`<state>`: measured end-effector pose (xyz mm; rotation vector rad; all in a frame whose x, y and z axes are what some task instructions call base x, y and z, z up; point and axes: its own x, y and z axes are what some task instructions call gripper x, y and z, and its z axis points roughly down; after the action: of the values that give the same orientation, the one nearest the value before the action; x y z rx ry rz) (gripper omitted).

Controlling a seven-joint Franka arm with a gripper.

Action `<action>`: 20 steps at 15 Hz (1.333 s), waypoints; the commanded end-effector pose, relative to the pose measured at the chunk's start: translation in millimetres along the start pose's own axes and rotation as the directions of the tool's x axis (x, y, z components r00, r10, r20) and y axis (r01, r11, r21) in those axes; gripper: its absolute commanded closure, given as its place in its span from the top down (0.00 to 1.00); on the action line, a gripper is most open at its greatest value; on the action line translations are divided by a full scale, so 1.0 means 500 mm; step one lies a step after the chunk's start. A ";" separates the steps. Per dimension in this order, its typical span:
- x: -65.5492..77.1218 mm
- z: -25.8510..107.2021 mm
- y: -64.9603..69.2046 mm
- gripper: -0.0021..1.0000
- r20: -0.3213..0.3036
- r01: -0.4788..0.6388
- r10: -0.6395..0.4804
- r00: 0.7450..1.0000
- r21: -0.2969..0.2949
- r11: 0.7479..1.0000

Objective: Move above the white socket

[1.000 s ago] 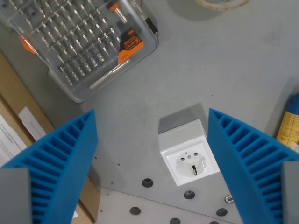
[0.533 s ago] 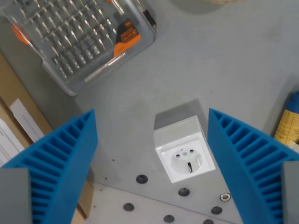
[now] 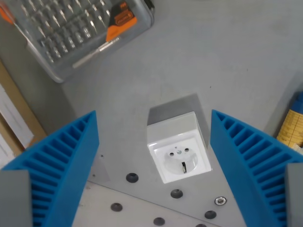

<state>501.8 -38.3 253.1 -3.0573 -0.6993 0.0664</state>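
The white socket (image 3: pixel 177 150) is a small cube with a round two-pin face, resting on the grey table (image 3: pixel 222 61) a little below the middle of the wrist view. My gripper (image 3: pixel 154 175) hangs above it, open, with nothing held. Its two blue ribbed fingers (image 3: pixel 57 165) frame the picture at the wrist view's left and right, and the socket lies between them, nearer the right one.
A clear plastic screwdriver bit case (image 3: pixel 75 33) lies at the top left. Cardboard with paper labels (image 3: pixel 12 123) runs along the left edge. A yellow and blue container (image 3: pixel 293 123) stands at the right edge. A row of bolt holes (image 3: pixel 176 193) lines the plate below the socket.
The camera has moved: the whole scene has shifted up and to the wrist view's left, bringing the socket nearer the middle between the fingers. The fingers keep the same spread.
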 end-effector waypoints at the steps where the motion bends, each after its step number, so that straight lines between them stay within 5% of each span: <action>1: -0.039 0.013 0.002 1.00 -0.144 0.129 -0.134 0.981 -0.044 0.991; 20: -0.165 0.110 0.035 1.00 -0.167 0.297 -0.305 0.938 -0.069 0.952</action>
<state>448.5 -86.9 199.0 -2.9613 -0.9854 0.0524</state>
